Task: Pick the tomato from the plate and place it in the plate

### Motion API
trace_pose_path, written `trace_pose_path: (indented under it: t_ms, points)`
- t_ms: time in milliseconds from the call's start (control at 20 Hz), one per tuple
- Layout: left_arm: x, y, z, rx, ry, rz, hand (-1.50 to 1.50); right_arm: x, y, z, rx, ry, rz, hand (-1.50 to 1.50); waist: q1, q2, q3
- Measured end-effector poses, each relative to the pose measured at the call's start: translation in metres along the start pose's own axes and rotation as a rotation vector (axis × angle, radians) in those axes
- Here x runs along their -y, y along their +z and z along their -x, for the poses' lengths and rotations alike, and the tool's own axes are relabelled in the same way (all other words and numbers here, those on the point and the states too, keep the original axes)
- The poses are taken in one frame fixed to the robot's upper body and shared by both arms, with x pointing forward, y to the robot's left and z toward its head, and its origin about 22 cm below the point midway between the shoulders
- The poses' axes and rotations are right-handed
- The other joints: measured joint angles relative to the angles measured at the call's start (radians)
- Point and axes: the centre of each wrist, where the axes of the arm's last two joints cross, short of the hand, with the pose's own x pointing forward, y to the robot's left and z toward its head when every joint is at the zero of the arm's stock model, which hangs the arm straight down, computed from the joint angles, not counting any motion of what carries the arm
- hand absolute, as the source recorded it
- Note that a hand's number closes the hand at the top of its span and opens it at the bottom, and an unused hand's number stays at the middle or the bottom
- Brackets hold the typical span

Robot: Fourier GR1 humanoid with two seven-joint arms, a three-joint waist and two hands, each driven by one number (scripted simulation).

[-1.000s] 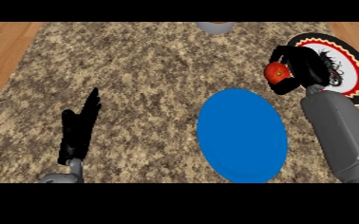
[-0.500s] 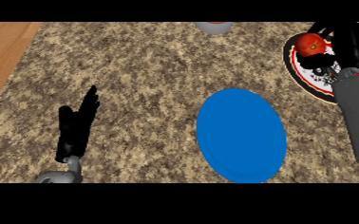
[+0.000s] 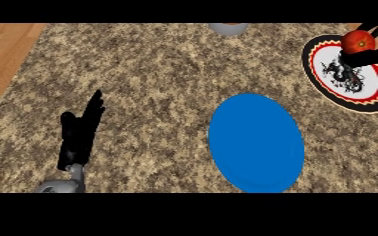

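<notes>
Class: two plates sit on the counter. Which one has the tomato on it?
Neither: the right hand holds the tomato above the patterned plate at the right edge, white with a dark rim. The plain blue plate holds nothing.

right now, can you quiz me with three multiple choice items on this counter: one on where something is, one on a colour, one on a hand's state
1. Where is the tomato?
A. on the blue plate
B. over the far part of the patterned plate at the view's right edge
C. on the wooden strip at the left

2. What colour is the plain plate near the middle?
A. blue
B. green
C. yellow

3. How does the left hand stand?
A. curled round the tomato
B. pressed flat on the blue plate
C. open, fingers straight, holding nothing

Answers:
1. B, the red tomato shows at the upper part of the patterned plate, with black fingers of the right hand just below it.
2. A, its whole face is an even blue.
3. C, it rests at the lower left over the counter with nothing in it.
</notes>
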Motion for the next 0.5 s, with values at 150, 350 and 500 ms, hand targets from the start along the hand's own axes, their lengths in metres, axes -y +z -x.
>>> trace_pose_path:
  t_ms: [150, 350, 500]
  points:
    - [0.0, -0.003, -0.001, 0.008, -0.006, 0.001, 0.0, 0.002, -0.003, 0.015, -0.028, 0.017, -0.005, 1.5, 0.008, 0.004, 0.001]
    - [0.004, -0.006, -0.002, 0.014, -0.003, 0.014, 0.0, 0.003, 0.001, 0.037, -0.07, 0.047, -0.04, 1.5, 0.017, 0.009, 0.002]
    - [0.01, -0.007, -0.003, 0.02, -0.001, 0.025, 0.0, 0.008, 0.005, 0.054, -0.105, 0.062, -0.12, 1.5, 0.025, 0.013, 0.002]
